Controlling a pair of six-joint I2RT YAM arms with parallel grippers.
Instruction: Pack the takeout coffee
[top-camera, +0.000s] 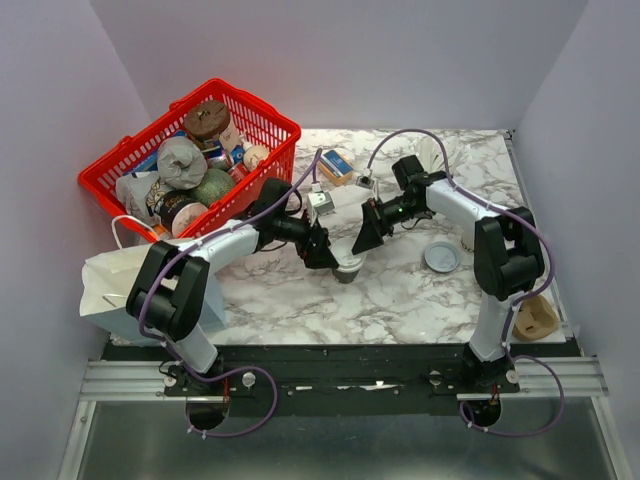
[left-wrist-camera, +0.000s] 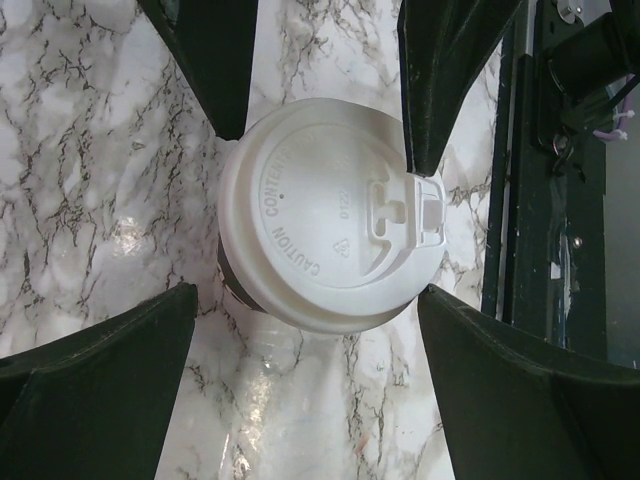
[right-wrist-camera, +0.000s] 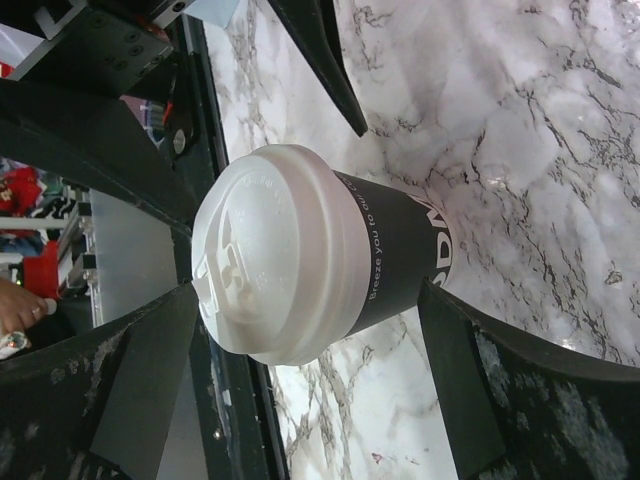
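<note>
Standing upright, the coffee cup sits midway between both arms; the left gripper and the right gripper flank it, spread wide, holding nothing.

Pale lilac walls on three sides of a white marble-veined table, perhaps a grey metal floor below.

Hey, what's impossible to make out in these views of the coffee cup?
Top view: the takeout coffee partly hidden under both arms' fingers.
Left wrist view: its white lid covers nearly all the dark body.
Right wrist view: the cup's printing wraps out of sight around its side.
Top view: what fills the red basket is too small to name.
</note>
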